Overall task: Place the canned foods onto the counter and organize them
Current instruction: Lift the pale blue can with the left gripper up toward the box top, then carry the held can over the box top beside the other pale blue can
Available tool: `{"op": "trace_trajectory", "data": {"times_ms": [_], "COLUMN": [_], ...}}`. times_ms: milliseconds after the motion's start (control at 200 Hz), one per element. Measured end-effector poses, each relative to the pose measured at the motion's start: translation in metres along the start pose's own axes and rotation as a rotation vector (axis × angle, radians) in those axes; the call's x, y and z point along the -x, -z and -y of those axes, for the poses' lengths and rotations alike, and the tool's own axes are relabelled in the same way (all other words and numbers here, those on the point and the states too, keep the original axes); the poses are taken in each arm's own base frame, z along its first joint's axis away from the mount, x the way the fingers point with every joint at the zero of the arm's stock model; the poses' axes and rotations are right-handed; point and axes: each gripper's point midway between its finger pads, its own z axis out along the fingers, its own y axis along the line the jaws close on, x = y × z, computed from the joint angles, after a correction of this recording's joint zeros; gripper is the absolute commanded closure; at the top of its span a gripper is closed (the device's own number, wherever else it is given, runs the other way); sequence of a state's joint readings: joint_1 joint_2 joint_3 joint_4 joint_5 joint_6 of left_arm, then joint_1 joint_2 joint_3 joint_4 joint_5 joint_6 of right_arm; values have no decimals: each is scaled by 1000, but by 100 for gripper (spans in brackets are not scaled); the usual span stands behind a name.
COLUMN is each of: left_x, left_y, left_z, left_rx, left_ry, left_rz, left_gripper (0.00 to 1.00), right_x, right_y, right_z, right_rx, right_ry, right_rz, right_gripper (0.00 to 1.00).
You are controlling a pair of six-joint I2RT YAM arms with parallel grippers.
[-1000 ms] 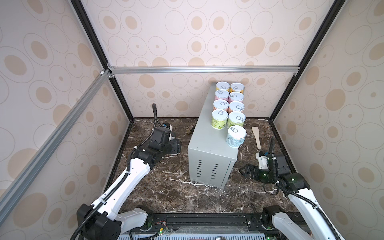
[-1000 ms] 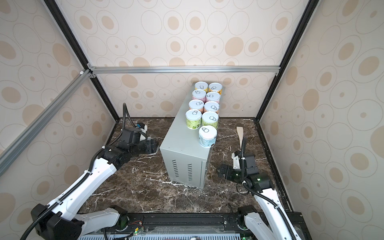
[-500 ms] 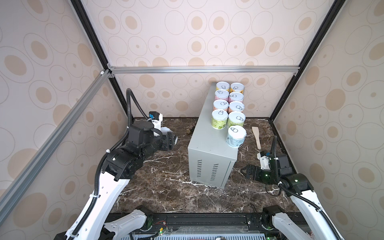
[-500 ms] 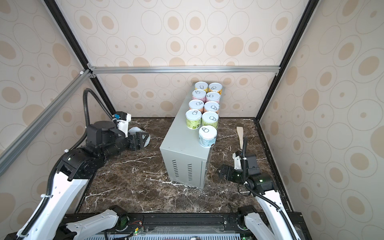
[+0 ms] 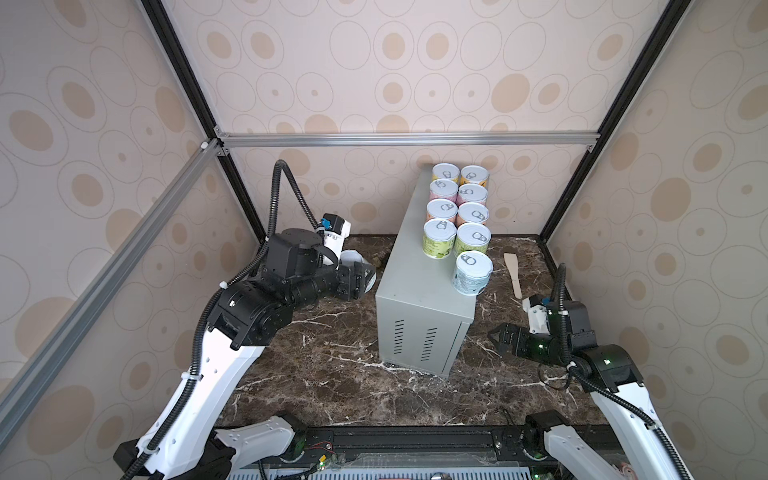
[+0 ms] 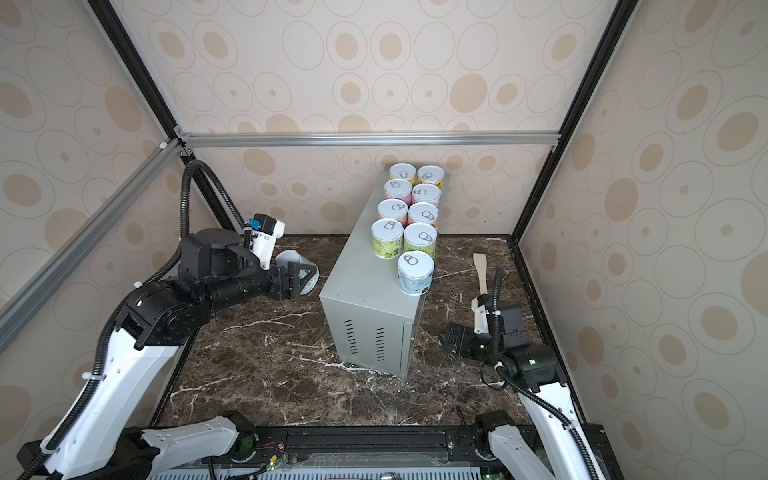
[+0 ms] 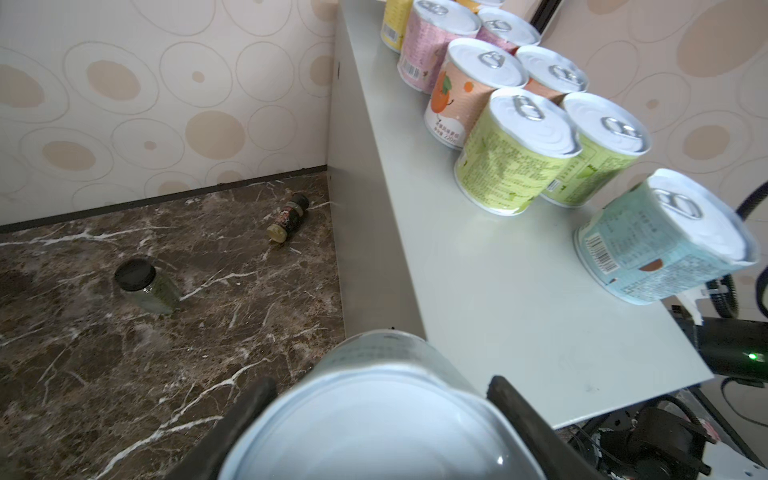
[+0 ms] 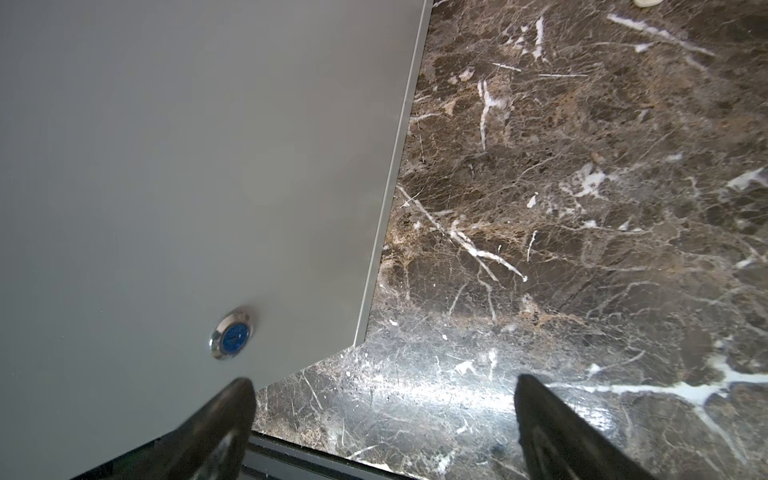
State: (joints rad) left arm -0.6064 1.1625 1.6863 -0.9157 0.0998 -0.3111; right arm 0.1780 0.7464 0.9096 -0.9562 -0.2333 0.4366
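Ten tins [image 5: 439, 237], two jars [image 7: 146, 284], one spatula [image 5: 513, 276], one counter [image 5: 415, 282].

Open strip of counter [image 5: 409, 274] beside nine cans [image 5: 472, 215] (near end bare too)

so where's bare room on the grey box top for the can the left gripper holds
Free on the counter: its left-edge strip, and the near end beside the white-blue can. Crowded: the right side, two can rows back to the far end.
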Motion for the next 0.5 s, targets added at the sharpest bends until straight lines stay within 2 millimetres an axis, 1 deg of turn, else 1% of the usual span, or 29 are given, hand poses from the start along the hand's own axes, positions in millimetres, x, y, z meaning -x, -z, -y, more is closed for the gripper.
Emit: {"op": "trace_trajectory", "data": {"times_ms": [255, 375, 500], "left_x": [12, 13, 11], "left_y": [2, -2, -10], "left_z": [34, 48, 64], "left_rx": [-92, -120, -145], "left_ry": [-52, -76, -107], "left_rz": [11, 1, -22], "left_gripper": [45, 46, 45], "right_x": [8, 7, 5], "right_y": [7, 7, 7], "right_z": [-1, 2, 5], "right_rx": [-23, -40, -57], "right_ry": [25, 35, 37], "right_rz": [7, 0, -7], "right_gripper": [1, 1, 1]}}
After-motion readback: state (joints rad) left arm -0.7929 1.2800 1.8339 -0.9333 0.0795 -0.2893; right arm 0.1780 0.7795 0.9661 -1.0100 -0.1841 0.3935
